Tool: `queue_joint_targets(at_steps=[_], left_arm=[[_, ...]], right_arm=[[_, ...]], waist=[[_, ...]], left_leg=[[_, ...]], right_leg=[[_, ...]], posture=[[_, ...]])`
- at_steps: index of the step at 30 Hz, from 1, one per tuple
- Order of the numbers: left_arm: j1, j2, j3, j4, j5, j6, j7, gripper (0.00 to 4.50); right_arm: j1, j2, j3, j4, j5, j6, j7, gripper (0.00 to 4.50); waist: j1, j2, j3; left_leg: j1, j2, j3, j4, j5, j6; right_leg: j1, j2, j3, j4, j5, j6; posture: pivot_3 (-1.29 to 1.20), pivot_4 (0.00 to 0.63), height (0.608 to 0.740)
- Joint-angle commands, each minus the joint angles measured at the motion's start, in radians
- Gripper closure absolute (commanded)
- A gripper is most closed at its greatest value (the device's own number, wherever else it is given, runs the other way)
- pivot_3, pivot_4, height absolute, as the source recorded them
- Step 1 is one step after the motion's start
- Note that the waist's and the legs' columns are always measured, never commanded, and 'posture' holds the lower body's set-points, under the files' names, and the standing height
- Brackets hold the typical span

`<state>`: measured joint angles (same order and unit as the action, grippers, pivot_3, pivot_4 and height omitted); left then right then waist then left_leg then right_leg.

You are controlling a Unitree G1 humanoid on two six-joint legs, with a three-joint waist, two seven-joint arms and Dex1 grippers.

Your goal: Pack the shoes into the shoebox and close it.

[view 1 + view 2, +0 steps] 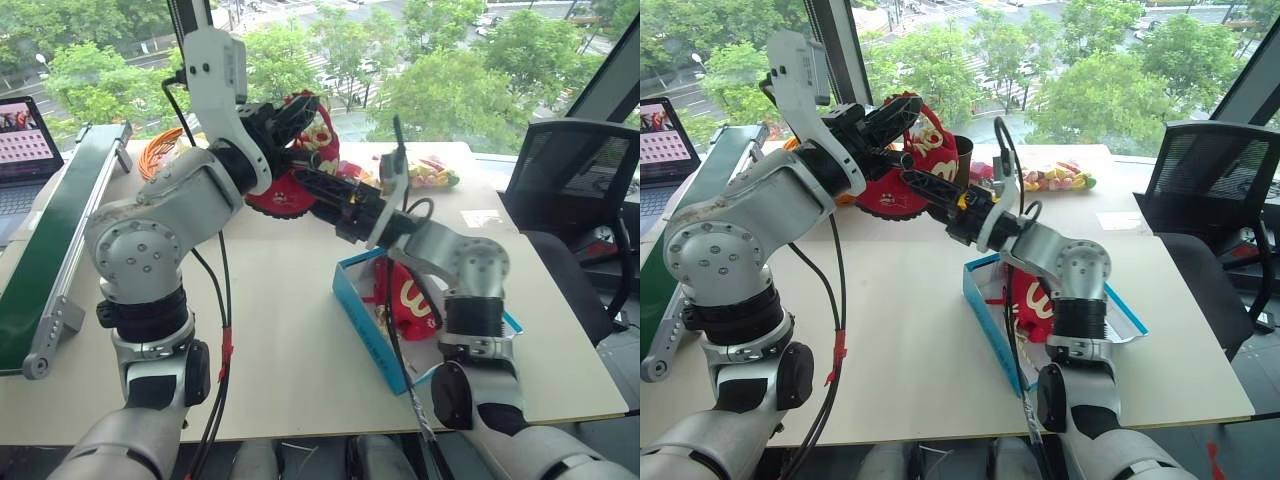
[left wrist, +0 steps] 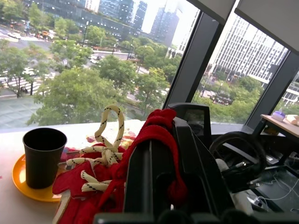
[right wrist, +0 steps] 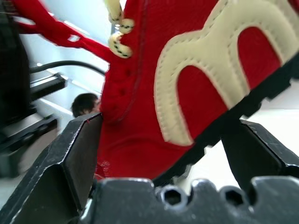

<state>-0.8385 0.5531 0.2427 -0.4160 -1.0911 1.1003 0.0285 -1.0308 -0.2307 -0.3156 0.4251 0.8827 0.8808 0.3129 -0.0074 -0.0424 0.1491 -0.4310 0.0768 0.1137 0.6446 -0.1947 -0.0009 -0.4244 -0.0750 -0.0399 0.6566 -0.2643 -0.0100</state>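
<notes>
One shoe is seen lying inside the box, which sits open on the right side of the table, near the front edge. No lid is seen on it.

The second shoe is held aloft over the far middle of the table, between the two grippers. The right gripper is open around it: in the right wrist view the red upper and dark sole are between the wide-open fingers. The left gripper is at the shoe's top. In the left wrist view red fabric is draped over its fingers, with laces hanging beside; whether these fingers grip or have let go cannot be told.

A black cup on an orange plate stands just behind the held shoe; bagged sweets lie at the far edge.

Judged about halfway: one shoe packed. Left to do: the held shoe to be carried right and down into the box beside its mate, then the lid shut.
</notes>
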Motion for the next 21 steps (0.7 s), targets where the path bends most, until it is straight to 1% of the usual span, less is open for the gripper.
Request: queue_joint_targets(at_steps=[1,2,6,8,13,16,19,21], left_arm=[[0.008,0.019,0.009,-0.042,-0.027,0.002,-0.030,1.33],[0.014,0.020,0.007,-0.051,-0.032,0.001,-0.034,1.33],[0.049,0.035,-0.010,-0.089,-0.034,-0.004,-0.065,1.33],[0.066,0.033,-0.013,-0.098,-0.028,-0.012,-0.064,1.33],[0.119,0.035,-0.012,-0.122,-0.017,-0.024,-0.065,1.33],[0.151,0.026,-0.008,-0.134,-0.014,-0.036,-0.054,1.33],[0.176,0.015,-0.011,-0.147,-0.017,-0.042,-0.042,1.33],[0.200,0.004,-0.018,-0.152,-0.008,-0.050,-0.040,1.33]], right_arm=[[-0.030,-0.047,0.008,-0.051,-0.018,0.004,0.055,4.40],[-0.031,-0.069,0.019,-0.057,-0.028,0.013,0.077,4.40],[-0.061,-0.237,0.154,-0.075,-0.134,0.039,0.243,4.40],[-0.084,-0.293,0.197,-0.064,-0.169,0.042,0.308,4.40],[-0.152,-0.455,0.328,-0.024,-0.297,0.004,0.517,4.40],[-0.199,-0.530,0.381,0.014,-0.365,-0.029,0.634,4.40],[-0.233,-0.584,0.418,0.045,-0.417,-0.061,0.744,4.40],[-0.252,-0.631,0.440,0.062,-0.444,-0.085,0.845,4.40]], waist=[[0.000,0.000,0.000],[-0.001,0.000,0.000],[0.003,0.001,0.001],[0.004,0.002,0.001],[0.002,0.002,0.001],[0.003,0.002,0.001],[0.004,0.002,0.002],[0.006,0.002,0.002]], left_leg=[[0.000,0.000,0.000,0.000,0.000,0.000],[0.000,0.000,0.000,0.000,0.000,0.000],[0.000,0.000,0.000,0.000,0.000,0.000],[0.000,-0.001,0.000,0.000,0.000,0.001],[0.000,-0.001,0.000,0.000,-0.003,0.006],[0.000,-0.001,0.000,0.000,-0.004,0.006],[0.000,-0.001,0.000,0.000,-0.004,0.006],[0.000,-0.001,0.000,0.000,-0.004,0.006]], right_leg=[[0.000,0.000,0.000,0.000,0.000,0.000],[0.000,0.000,0.000,0.000,0.000,0.000],[0.000,0.000,0.000,-0.001,0.000,0.000],[0.000,-0.001,0.001,-0.001,-0.001,0.001],[-0.001,0.000,0.002,-0.001,-0.001,0.001],[0.000,0.000,0.002,-0.002,-0.001,0.001],[0.000,0.000,0.002,-0.002,-0.001,0.001],[0.000,0.000,0.002,-0.002,-0.001,0.001]], posture=[[0.00,0.150,0.737],[0.00,0.150,0.737],[0.00,0.150,0.737],[0.00,0.150,0.737],[0.00,0.150,0.737],[0.00,0.150,0.737],[0.00,0.150,0.737],[0.00,0.150,0.737]])
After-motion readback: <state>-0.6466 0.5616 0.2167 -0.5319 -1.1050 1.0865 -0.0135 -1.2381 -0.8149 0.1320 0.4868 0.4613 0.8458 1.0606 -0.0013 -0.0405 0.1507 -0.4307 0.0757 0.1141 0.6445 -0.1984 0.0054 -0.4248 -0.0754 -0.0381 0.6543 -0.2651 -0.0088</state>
